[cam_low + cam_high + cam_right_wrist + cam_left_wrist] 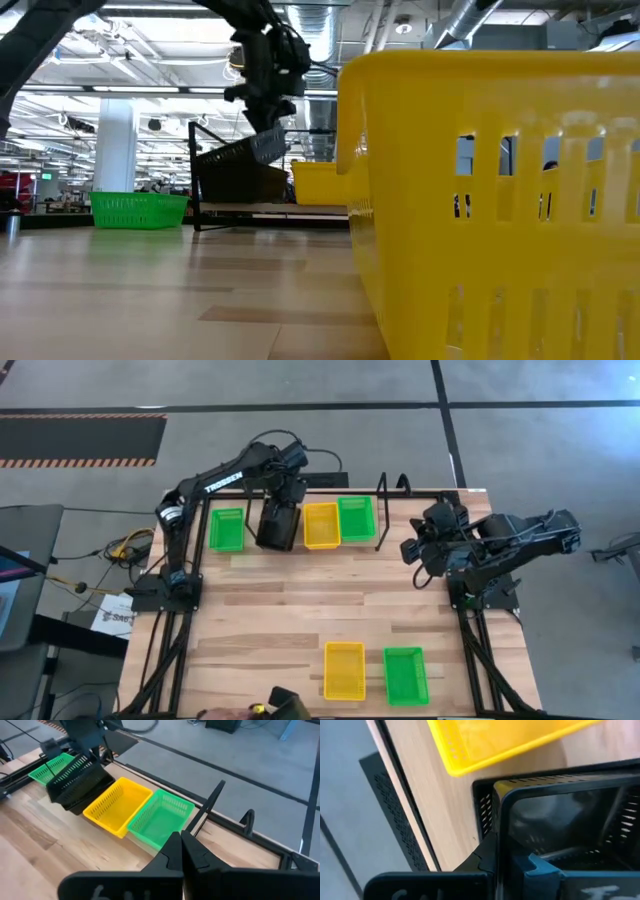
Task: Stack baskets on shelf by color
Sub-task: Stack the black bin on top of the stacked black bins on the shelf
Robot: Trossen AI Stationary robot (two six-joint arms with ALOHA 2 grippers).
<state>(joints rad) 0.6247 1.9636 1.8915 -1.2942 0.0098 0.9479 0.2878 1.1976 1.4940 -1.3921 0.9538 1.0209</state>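
Overhead, table-level and two wrist views, all sharing the shelf.

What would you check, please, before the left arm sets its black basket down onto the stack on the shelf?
1. Left gripper shut on the black basket: ok.
2. Held basket level: not ok, it hangs tilted.
3. Held basket lined up over the black one below: cannot tell.
4. Yellow basket beside the stack clear of the drop: ok.
5. Right gripper shut and parked off the shelf: ok.
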